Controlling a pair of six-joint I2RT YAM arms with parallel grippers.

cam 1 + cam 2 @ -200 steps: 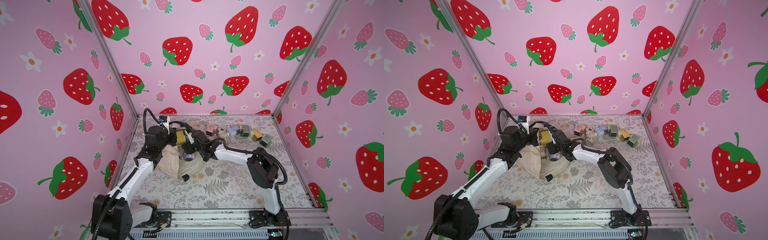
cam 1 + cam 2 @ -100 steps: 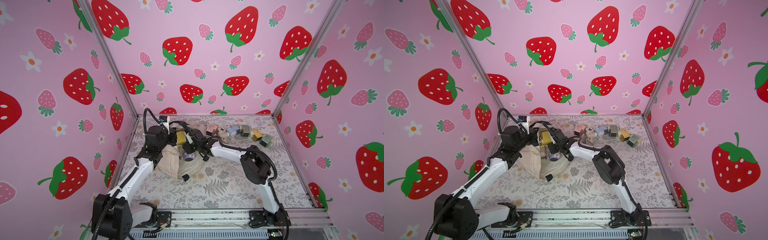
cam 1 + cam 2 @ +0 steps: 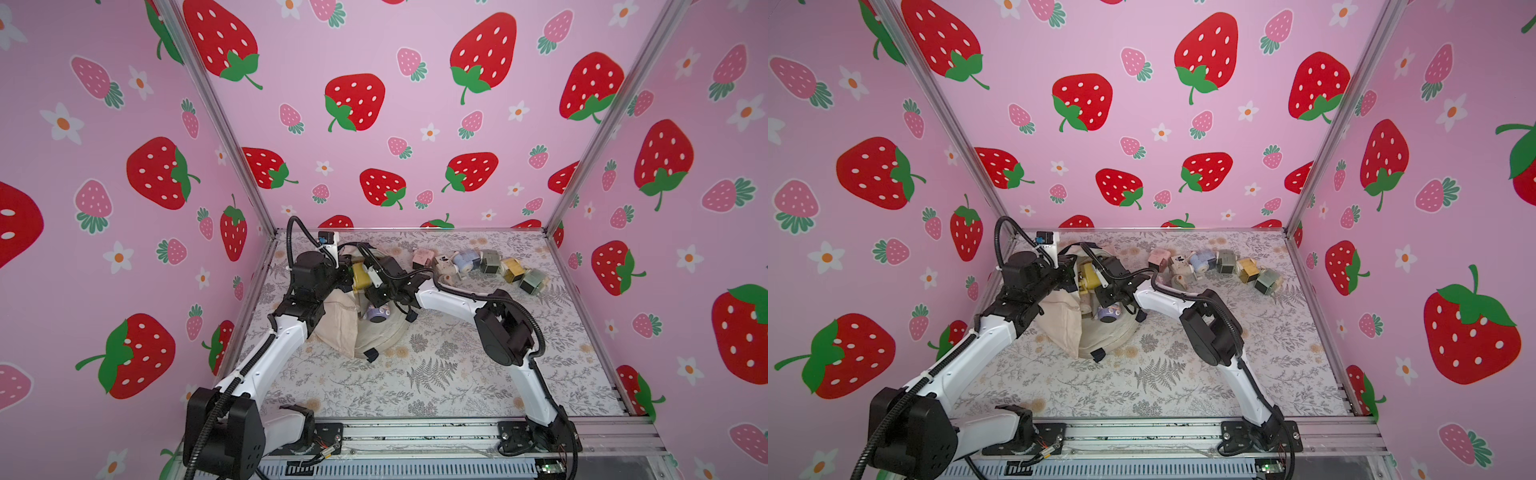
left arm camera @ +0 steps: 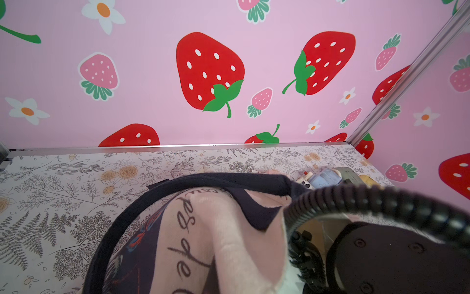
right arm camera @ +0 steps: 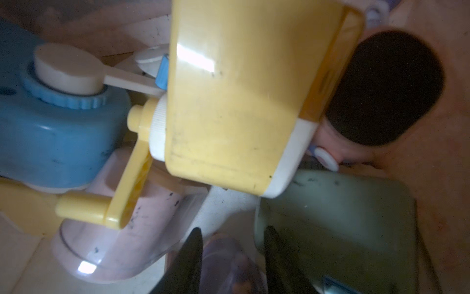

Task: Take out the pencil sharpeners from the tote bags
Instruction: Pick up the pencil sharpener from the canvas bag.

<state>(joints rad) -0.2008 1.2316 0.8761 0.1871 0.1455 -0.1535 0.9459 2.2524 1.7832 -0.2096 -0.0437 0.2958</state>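
Right wrist view: the right gripper [image 5: 232,254] has narrowed its jaws around a purple sharpener [image 5: 229,269] inside the tote bag [image 3: 338,328]; whether it bites yet, I can't tell. Left gripper [image 3: 343,276], shut, pinches the bag's rim. Lift-out looks next.

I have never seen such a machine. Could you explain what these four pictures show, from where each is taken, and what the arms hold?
These are two robot arms on a flowered table, each ending in a two-fingered gripper. Two pictures look down from above, side by side; two come from cameras on the wrists. The left gripper is shut on the rim of a cream tote bag, holding it open. The right gripper reaches inside; a purple sharpener sits between its jaws, but whether it is gripped I cannot tell. Several sharpeners lie on the table.
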